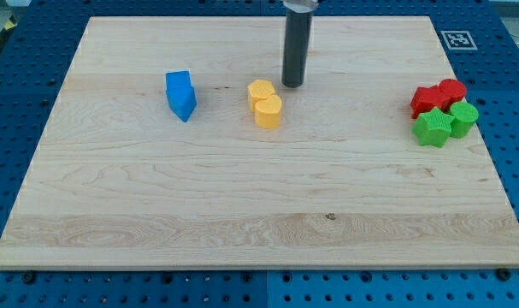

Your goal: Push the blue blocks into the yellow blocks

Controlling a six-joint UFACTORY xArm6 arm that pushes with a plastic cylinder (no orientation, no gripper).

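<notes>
1. no readable writing; a black-and-white marker tag (457, 39) sits at the board's top right corner.
2. two blue blocks (180, 94) touch each other, left of the two touching yellow blocks (265, 103), well apart.
3. my tip (292, 84), a bare rod holding nothing, stands just right of the yellow pair's top.

A pale wooden board (259, 197) lies on a blue perforated table (507, 77). Near the board's right edge sit 2 red blocks (439, 96), touching each other, shapes hard to make out. Just below them, touching, are 2 green blocks (445, 124), the left one star-like. A black-and-white marker tag (457, 39) sits at the board's top right corner.
</notes>
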